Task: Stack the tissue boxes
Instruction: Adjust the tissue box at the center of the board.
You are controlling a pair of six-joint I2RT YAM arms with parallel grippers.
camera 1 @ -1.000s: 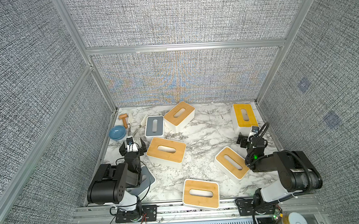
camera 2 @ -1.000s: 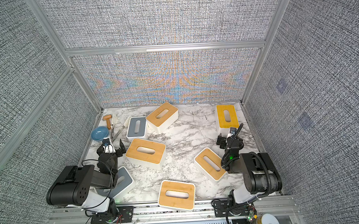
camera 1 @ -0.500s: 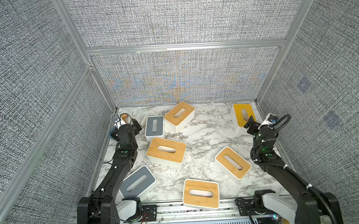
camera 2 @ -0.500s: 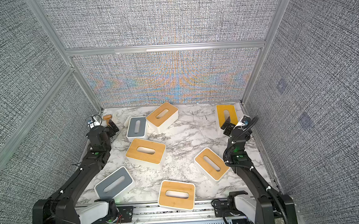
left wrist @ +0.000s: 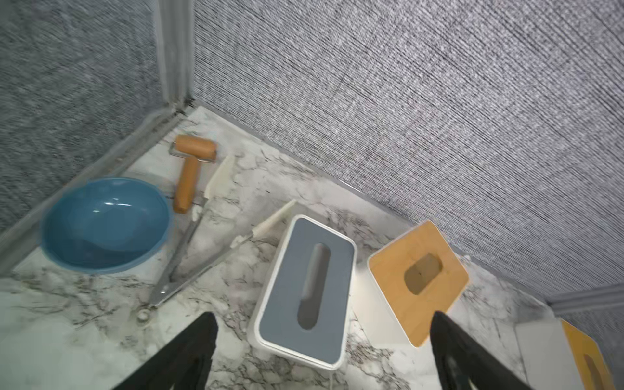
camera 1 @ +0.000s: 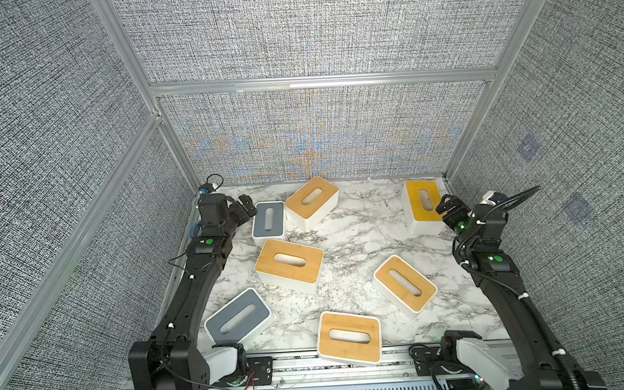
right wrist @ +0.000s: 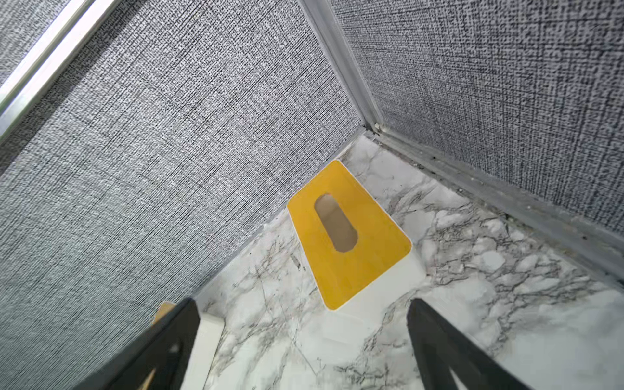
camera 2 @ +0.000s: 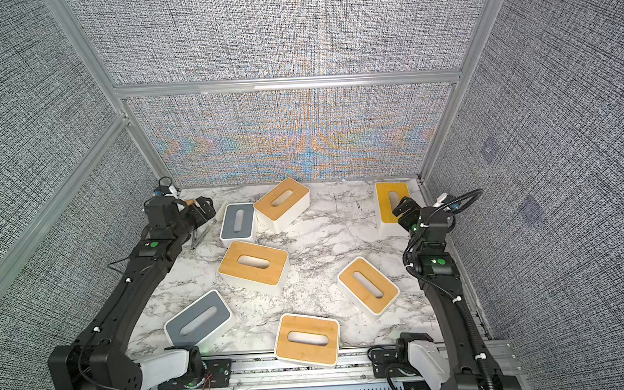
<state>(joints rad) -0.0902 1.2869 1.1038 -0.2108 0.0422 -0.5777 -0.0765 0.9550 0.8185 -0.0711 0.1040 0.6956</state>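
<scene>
Inside the grey woven-panel enclosure (camera 1: 313, 38), the marble tabletop (camera 1: 356, 237) carries all seven tissue boxes singly. None sits on another, so stacking is judged not begun.

Boxes: tan-lid centre box (camera 1: 289, 265), tan-lid near box (camera 1: 349, 337), tan-lid right box (camera 1: 405, 288), grey-lid near box (camera 1: 238, 317), tan-lid back box (camera 1: 312, 203), yellow-lid corner box (camera 1: 421, 205), grey-lid back box (camera 1: 268, 222).

Left gripper (camera 1: 244, 208): jaws spread wide, empty, poised just beside the grey-lid back box. In the left wrist view that box lies straight ahead between the two fingers' lines. Its long axis runs away from the jaws, so they would straddle its short width.

Right gripper (camera 1: 449, 207): jaws likewise spread, empty, just beside the yellow-lid corner box. Its long axis again points away, toward the back wall.

Judgement: each arm is nearest its own back box; a descent is due.

Blue bowl (left wrist: 104, 226), wooden roller (left wrist: 190, 169) and tongs (left wrist: 202, 250) lie in the left back corner. One tong tip is just beside the grey-lid back box and could be nudged.
</scene>
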